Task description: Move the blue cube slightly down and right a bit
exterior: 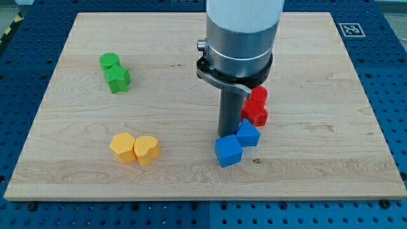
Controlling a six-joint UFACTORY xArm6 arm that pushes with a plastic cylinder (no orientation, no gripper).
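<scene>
Nearest the frame's bottom, a bare strip of wooden board (191,184) along the near edge, open across its width. Just above it, right of centre: blue cube (228,151), with room below and to its right toward the board's right edge. Touching its upper right corner, a second blue block (248,133), shape unclear. My tip (227,135) at the cube's top edge, seemingly touching, just left of the second blue block; a plain rod, nothing to open or close. At lower left, well apart: two yellow blocks (134,149) side by side, touching, the right one heart-shaped. Farther back, right of the rod: two red blocks (257,106), stacked in the view, touching the second blue block. Upper left: green blocks (114,72), touching. Top right corner: a black-and-white square marker (350,29), no readable writing.
</scene>
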